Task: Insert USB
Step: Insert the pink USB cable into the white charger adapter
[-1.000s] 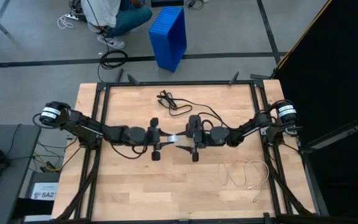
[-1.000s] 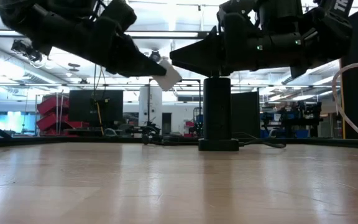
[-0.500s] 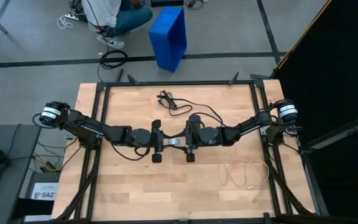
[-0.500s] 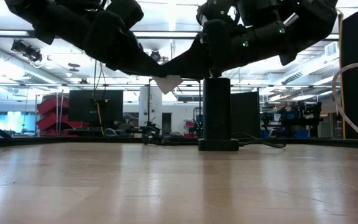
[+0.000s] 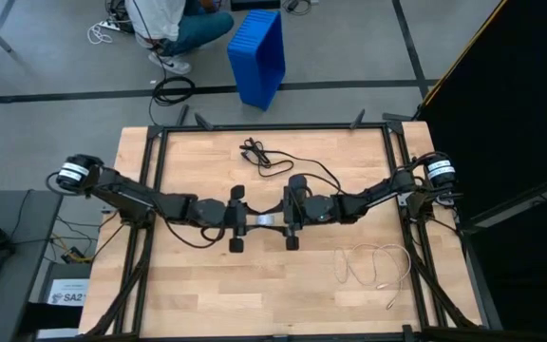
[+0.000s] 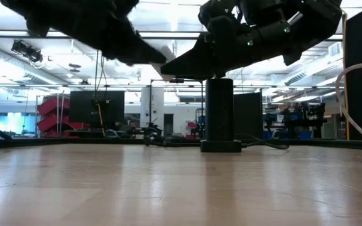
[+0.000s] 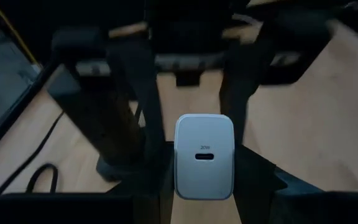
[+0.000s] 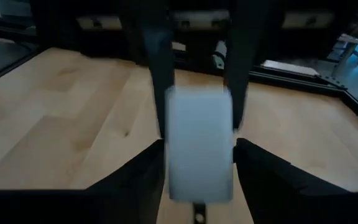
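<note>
A white charger block hangs above the middle of the table between my two grippers, which meet nose to nose. My left gripper comes from the table's left and is shut on it. My right gripper comes from the right and is still part open around the same block. The left wrist view shows the charger's face with a small oval port. In the low view the grippers hide the charger. A black cable lies on the far part of the table. A white cable lies coiled at the near right. My left gripper pinches the charger by its two side faces between both fingers. The fingers come level from the table's left. The charger is lifted clear of the table, its port face turned back toward this wrist. My right gripper has the charger's two side faces between its fingers. The fingers come nearly level from the table's right, opposite the left gripper's. The block stays clear of the table.
A black upright post on a flat base stands just beyond the grippers toward the far edge, with the black cable running from it. A dark frame rims the table. A blue bin and a seated person are on the floor beyond.
My right gripper has come down a little and tipped up from slanting down to nearly level, so its fingers now flank the charger. My left gripper has risen slightly with the charger. The charger showed tilted in the low view and is now hidden between the grippers.
</note>
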`<move>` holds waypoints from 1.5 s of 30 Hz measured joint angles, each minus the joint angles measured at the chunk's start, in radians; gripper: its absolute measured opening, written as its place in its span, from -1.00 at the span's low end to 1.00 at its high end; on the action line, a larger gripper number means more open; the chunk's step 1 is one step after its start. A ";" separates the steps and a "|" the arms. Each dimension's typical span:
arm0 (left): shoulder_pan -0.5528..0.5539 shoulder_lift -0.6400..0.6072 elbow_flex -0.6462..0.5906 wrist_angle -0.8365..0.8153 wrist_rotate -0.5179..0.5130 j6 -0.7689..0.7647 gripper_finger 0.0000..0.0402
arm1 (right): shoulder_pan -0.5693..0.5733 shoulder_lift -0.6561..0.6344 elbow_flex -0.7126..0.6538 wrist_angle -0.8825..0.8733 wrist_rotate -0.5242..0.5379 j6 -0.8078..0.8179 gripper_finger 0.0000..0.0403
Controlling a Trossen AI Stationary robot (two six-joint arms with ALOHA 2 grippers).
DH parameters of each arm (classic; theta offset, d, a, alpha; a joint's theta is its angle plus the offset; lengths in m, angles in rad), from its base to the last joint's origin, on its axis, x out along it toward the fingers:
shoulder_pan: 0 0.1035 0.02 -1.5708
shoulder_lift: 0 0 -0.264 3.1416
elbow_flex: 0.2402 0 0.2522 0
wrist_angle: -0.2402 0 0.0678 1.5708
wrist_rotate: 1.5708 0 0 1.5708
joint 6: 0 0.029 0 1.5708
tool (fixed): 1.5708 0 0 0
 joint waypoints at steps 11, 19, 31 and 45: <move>-0.012 -0.002 0.000 -0.012 0.001 -0.001 -0.49 | -0.009 0.014 -0.014 -0.087 0.005 0.036 -0.35; -0.012 -0.002 0.000 -0.029 -0.002 -0.006 -0.49 | -0.006 0.006 -0.007 -0.031 0.004 0.023 -0.34; -0.011 -0.002 0.000 -0.042 -0.002 -0.020 -0.49 | 0.012 0.005 -0.006 0.042 -0.017 0.021 -0.12; -0.011 -0.001 -0.001 -0.034 -0.002 -0.021 -0.49 | 0.012 0.003 -0.005 0.101 -0.041 0.062 -0.25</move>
